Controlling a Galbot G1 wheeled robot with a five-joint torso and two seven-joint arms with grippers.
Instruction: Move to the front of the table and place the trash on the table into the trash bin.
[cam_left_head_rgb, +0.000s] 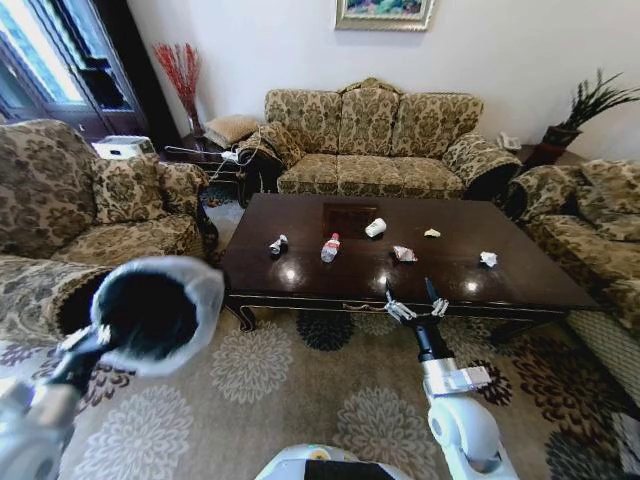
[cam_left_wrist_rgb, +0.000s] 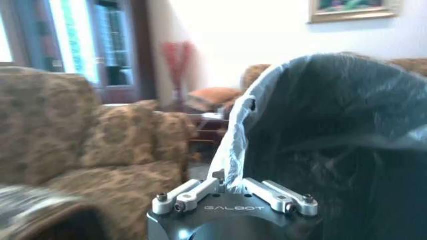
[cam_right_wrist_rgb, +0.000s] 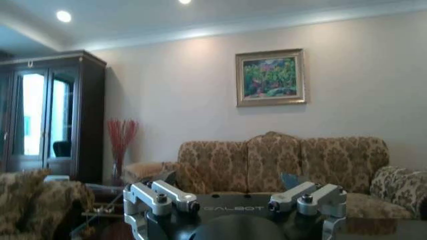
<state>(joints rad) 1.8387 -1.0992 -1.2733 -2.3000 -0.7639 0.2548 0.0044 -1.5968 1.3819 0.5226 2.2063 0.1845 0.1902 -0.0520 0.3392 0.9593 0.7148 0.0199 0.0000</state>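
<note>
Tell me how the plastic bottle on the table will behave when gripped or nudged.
The plastic bottle lies on its side on the glossy table, so it may roll or slide. It looks clear and mostly empty, so probably light and squashable. The right end effector is open, short of it.

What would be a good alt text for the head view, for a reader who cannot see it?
A dark wooden table holds scattered trash: a bottle, a cup and crumpled wrappers. The right gripper hovers open at its near edge, while the left gripper holds a bag-lined trash bin over the carpet. Patterned sofas surround the table.
</note>
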